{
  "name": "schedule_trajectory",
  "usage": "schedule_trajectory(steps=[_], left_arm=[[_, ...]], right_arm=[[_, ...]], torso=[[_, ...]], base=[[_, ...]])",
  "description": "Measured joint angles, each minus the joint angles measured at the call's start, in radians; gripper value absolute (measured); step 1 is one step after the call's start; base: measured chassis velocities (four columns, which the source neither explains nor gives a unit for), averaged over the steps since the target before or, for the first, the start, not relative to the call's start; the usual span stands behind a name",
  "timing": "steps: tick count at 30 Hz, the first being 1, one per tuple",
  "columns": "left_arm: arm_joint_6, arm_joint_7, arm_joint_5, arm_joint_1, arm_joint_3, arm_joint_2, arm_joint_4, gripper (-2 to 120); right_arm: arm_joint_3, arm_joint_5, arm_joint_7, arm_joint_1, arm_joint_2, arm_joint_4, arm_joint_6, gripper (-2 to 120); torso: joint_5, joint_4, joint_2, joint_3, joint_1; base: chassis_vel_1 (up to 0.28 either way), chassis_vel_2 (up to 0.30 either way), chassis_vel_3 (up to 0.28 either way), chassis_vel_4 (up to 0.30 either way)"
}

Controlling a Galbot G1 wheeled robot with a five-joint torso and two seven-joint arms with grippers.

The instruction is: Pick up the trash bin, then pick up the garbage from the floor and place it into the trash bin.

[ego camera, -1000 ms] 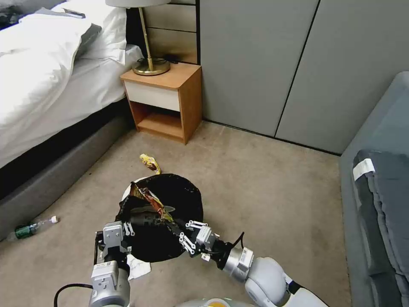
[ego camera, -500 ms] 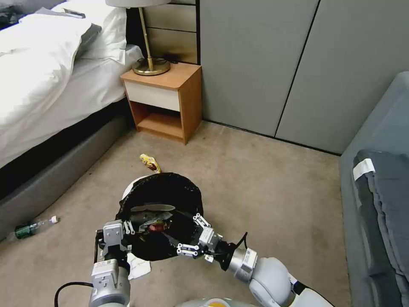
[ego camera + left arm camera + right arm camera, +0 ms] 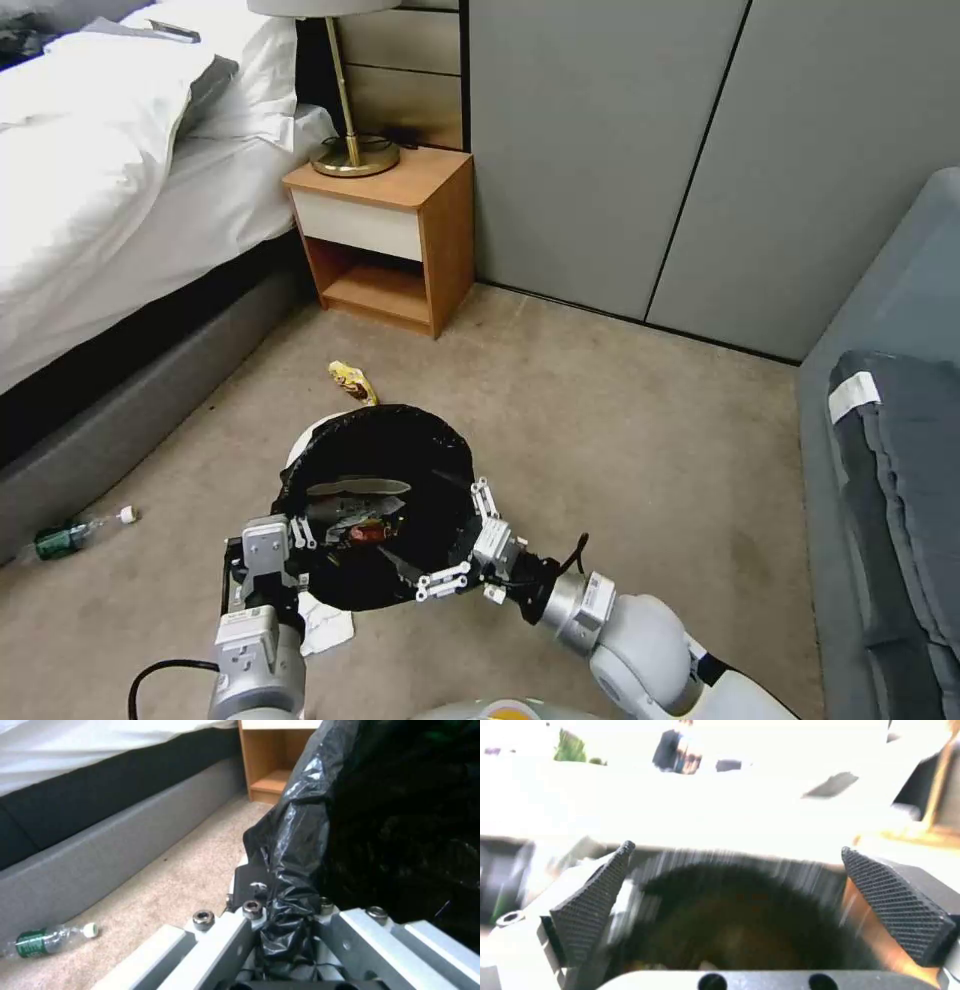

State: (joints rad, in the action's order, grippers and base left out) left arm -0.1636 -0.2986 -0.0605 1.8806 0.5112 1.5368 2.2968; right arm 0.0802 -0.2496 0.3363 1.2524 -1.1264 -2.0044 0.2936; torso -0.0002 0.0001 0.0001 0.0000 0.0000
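Garbage lies scattered on the carpeted floor (image 3: 620, 440), and we read it left to right. Nearest the bed frame (image 3: 120, 440) lies a small green-labelled bottle (image 3: 75, 535); it looks light and hard, likely to roll, so we would pinch it across the body. A white paper scrap (image 3: 325, 625) sits on the floor just beside our left claw (image 3: 268, 552); being soft and thin, it wants a grip on a raised fold. That left claw is clamped on the black liner at the near left rim of the trash bin (image 3: 378, 500), which looks held off the floor; the liner bunches between the pads in the left wrist view, so we judge the hold slippery. Wrappers and paper already rest inside the bin. Beyond its far rim a yellow snack wrapper (image 3: 352, 381) lies on the floor, crinkly and almost weightless. Our right claw (image 3: 462, 535) hangs at the near right rim, its jaws spread wide and holding nothing, the upper fingertip (image 3: 480, 487) close against the liner.
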Motion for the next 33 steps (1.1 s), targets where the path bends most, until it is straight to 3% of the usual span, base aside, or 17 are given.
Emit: schedule_trajectory(steps=[3,7,14,21,33], left_arm=[[0.000,0.000,0.001,0.000,0.004,0.000,-0.006,0],[-0.001,0.000,0.007,0.000,0.012,-0.006,-0.006,0],[-0.002,0.001,0.034,-0.004,0.030,-0.008,-0.006,0],[0.001,0.002,0.047,-0.003,0.034,-0.011,-0.006,0],[0.003,0.000,0.052,0.001,0.035,-0.010,-0.003,0]], right_arm=[[-0.055,0.002,-0.063,0.017,-0.024,-0.124,-0.012,100],[-0.124,0.054,-0.154,0.069,-0.046,-0.198,-0.021,100],[-0.208,0.142,-0.321,0.188,-0.157,-0.169,-0.027,100],[-0.228,0.161,-0.366,0.236,-0.229,-0.072,0.022,100],[-0.247,0.165,-0.367,0.225,-0.215,-0.049,0.026,100]], torso=[[0.0000,0.0000,0.000,0.000,0.000],[0.0001,0.0000,0.000,0.000,0.000],[0.0002,-0.0002,0.000,0.000,0.000],[0.0002,-0.0001,0.000,0.000,0.000],[0.0002,-0.0001,0.000,0.000,0.000]], base=[[0.000,0.000,0.000,0.000],[0.000,0.000,0.000,0.000],[0.000,0.000,0.000,0.000],[0.000,0.000,0.000,0.000],[0.000,0.000,0.000,0.000]])
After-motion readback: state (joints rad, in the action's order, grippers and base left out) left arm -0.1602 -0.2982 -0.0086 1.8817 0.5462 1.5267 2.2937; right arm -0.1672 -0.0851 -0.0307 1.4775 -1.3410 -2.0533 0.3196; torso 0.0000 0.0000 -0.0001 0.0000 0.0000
